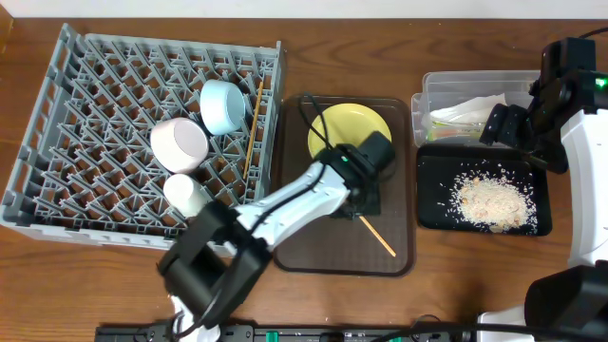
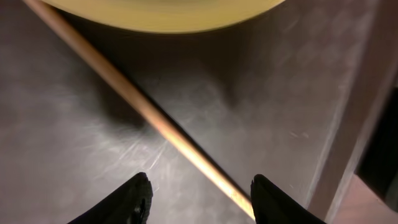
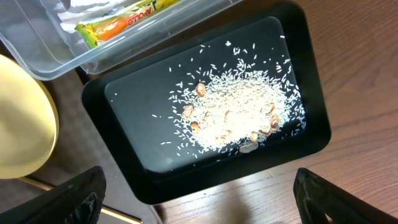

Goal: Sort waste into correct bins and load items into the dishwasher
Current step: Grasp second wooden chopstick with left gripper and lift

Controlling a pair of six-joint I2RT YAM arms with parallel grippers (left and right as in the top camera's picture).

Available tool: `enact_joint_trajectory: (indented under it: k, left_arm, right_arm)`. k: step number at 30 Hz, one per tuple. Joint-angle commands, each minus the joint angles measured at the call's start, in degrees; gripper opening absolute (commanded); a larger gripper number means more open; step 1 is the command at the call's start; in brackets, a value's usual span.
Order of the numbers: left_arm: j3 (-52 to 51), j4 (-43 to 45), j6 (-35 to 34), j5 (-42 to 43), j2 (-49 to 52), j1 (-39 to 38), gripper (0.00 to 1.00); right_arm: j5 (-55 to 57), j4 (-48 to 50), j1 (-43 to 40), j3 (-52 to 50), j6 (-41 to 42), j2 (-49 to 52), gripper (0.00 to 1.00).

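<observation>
On the dark brown serving tray (image 1: 323, 249) lie the pale-yellow plate (image 1: 349, 125) and one wooden chopstick (image 1: 378, 236). My left gripper (image 1: 365, 198) is open low over that tray. In the left wrist view the chopstick (image 2: 155, 118) runs diagonally between the fingers (image 2: 200, 202), close to the right one, below the plate's edge (image 2: 168, 12). My right gripper (image 3: 199, 205) is open and empty above the near edge of the black tray (image 3: 118, 149), which holds the rice crumbs (image 3: 239, 115). The clear tub (image 1: 427, 90) holds the white napkin (image 1: 475, 106) and the sachet (image 3: 124, 18).
The grey dish rack (image 1: 43, 104) at the left holds the light-blue bowl (image 1: 225, 104), the pinkish-white bowl (image 1: 179, 144), a small white cup (image 1: 185, 195) and the second chopstick (image 1: 252, 128). The black tray (image 1: 437, 180) sits just right of the brown tray.
</observation>
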Motion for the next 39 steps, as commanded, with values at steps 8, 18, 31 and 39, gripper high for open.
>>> enact_joint_trajectory:
  k: [8,18,31,39]
  left_arm:
    - [-0.6,0.1,-2.7,-3.3,5.4,-0.8,0.37]
    - [-0.6,-4.1,-2.7,-4.4,5.4,0.5,0.11]
    - [1.4,-9.1,7.0,-6.9,1.8,10.9,0.08]
    - [2.5,-11.5,17.5,-6.9,-9.5,17.8,0.08]
  right_arm:
    - [-0.2,-0.1,-0.3,0.8,-0.5,-0.4,0.95]
    - [-0.3,-0.1,-0.3,0.8,-0.5,-0.4,0.95]
    - [-0.2,-0.2,-0.3,0.8,-0.5,-0.4,0.95]
    - [-0.3,-0.2,-0.3,0.8,-0.5,-0.4,0.95]
